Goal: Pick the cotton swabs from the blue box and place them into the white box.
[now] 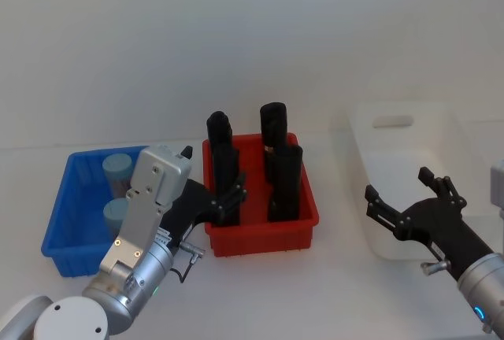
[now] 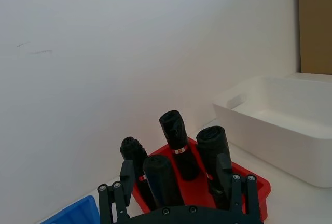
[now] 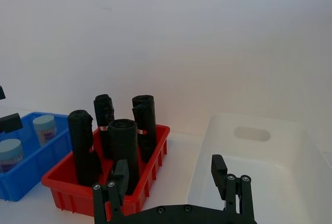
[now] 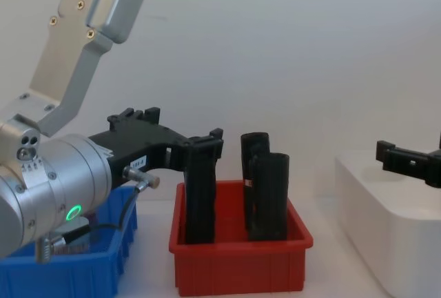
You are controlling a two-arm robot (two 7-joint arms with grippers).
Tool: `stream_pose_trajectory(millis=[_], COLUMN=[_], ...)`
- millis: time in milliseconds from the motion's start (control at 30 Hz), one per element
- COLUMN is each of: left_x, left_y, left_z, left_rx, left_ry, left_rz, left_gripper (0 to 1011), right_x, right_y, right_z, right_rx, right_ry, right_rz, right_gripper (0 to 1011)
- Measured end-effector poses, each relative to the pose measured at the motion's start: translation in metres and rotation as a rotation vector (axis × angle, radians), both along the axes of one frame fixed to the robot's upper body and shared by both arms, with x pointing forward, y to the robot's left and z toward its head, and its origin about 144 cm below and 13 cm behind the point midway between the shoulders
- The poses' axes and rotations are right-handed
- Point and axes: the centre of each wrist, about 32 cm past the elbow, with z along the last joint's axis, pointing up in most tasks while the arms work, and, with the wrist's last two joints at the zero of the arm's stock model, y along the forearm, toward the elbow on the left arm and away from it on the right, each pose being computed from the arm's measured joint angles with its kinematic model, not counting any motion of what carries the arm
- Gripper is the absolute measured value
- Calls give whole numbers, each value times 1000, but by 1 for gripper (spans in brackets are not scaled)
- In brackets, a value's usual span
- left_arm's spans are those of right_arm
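The blue box [image 1: 64, 202] stands at the left with two cotton swabs jars in it, pale blue lids up: one at the back [image 1: 118, 168], one nearer [image 1: 116, 212]. The right wrist view shows the same jars [image 3: 45, 128] [image 3: 10, 154]. My left gripper [image 1: 213, 173] hangs open right of the blue box, at the red bin's left side, with nothing between its fingers [image 4: 207, 147]. The white box [image 1: 442, 131] stands at the right and looks empty. Over its front left part my right gripper [image 1: 403, 190] is open and holds nothing.
A red bin [image 1: 260, 238] sits between the two boxes with several tall black upright cylinders [image 1: 282, 182] in it, close to my left gripper's fingers. A plain white wall rises behind the table. Bare tabletop lies in front of the boxes.
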Motion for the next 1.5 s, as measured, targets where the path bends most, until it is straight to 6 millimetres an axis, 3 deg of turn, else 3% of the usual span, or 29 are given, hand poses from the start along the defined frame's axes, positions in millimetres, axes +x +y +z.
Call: stream_pose_trajectory(millis=[1100,1500], left_x=[1,18], left_y=[1,14], left_z=[0,6], left_rx=[0,-7], left_ry=[1,25], left_rz=[3,39], left_gripper=[1004,1004], right_x=[0,0], right_y=[0,0], right_z=[0,0], right_rx=[0,0], right_ry=[0,0], right_rz=[0,0], right_gripper=[1002,1002])
